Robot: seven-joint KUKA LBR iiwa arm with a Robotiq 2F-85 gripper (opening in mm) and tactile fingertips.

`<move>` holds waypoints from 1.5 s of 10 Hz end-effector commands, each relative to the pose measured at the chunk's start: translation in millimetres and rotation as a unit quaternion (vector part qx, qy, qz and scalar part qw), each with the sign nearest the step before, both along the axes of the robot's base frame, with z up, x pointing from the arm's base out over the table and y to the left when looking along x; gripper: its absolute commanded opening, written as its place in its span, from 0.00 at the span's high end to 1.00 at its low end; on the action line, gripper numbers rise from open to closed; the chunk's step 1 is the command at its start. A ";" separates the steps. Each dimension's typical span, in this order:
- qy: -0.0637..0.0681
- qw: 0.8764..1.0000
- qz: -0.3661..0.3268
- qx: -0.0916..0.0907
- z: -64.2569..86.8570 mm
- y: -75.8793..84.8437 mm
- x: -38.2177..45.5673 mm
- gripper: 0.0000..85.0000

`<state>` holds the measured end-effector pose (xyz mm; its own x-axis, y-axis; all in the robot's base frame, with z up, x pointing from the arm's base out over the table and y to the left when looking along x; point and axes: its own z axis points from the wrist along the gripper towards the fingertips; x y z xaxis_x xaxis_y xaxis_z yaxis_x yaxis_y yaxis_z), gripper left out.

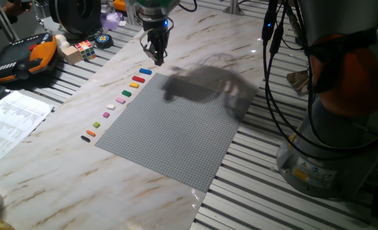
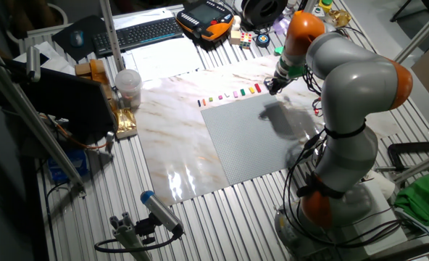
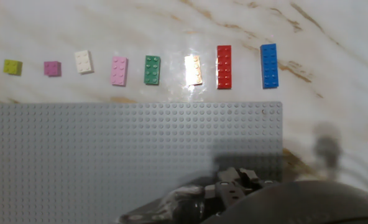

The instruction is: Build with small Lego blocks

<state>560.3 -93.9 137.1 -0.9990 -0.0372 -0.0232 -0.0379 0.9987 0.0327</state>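
Observation:
The small Lego blocks lie in a row on the marble table along the far edge of the grey baseplate (image 3: 134,155). In the hand view, from the right, they are blue (image 3: 269,65), red (image 3: 224,66), yellow (image 3: 193,69), green (image 3: 151,70), pink (image 3: 119,70), white (image 3: 83,61), magenta (image 3: 53,68), lime (image 3: 12,66) and an orange one cut off by the left edge. My gripper (image 1: 157,61) hangs above the baseplate, near its corner by the blue block (image 1: 145,71). Its fingertips look drawn together, with nothing between them. In the hand view the gripper (image 3: 234,183) is only a dark blur.
A puzzle cube (image 1: 84,48), a teach pendant (image 1: 23,56) and paper sheets (image 1: 10,118) lie at the table's left end. A keyboard (image 2: 138,32) and a plastic cup (image 2: 128,83) stand farther off. Slatted metal surrounds the marble top, and the robot base (image 1: 329,160) stands at the right.

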 end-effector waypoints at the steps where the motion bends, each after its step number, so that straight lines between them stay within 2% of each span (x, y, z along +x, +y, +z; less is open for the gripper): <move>1: -0.001 1.000 -0.002 -0.004 0.0 0.0 -0.1 0.99; 3: -0.006 0.999 -0.018 -0.032 0.0 0.0 -0.1 0.99; 4: -0.005 0.999 -0.020 -0.035 0.0 0.0 -0.1 0.99; 6: 0.007 1.000 -0.013 -0.026 0.0 0.0 -0.1 0.99; 7: 0.004 0.999 -0.007 -0.034 0.0 0.0 -0.1 0.99; 8: -0.005 0.999 0.001 -0.041 0.0 0.0 -0.1 0.99; 10: -0.008 0.999 -0.005 -0.037 -1.0 0.1 1.3 0.99; 12: -0.008 1.000 -0.007 -0.029 -5.0 -0.6 6.6 0.99; 13: -0.010 0.999 -0.006 -0.036 -7.4 -3.1 11.8 0.99; 15: -0.002 0.999 -0.006 -0.035 -12.2 -14.3 23.5 0.99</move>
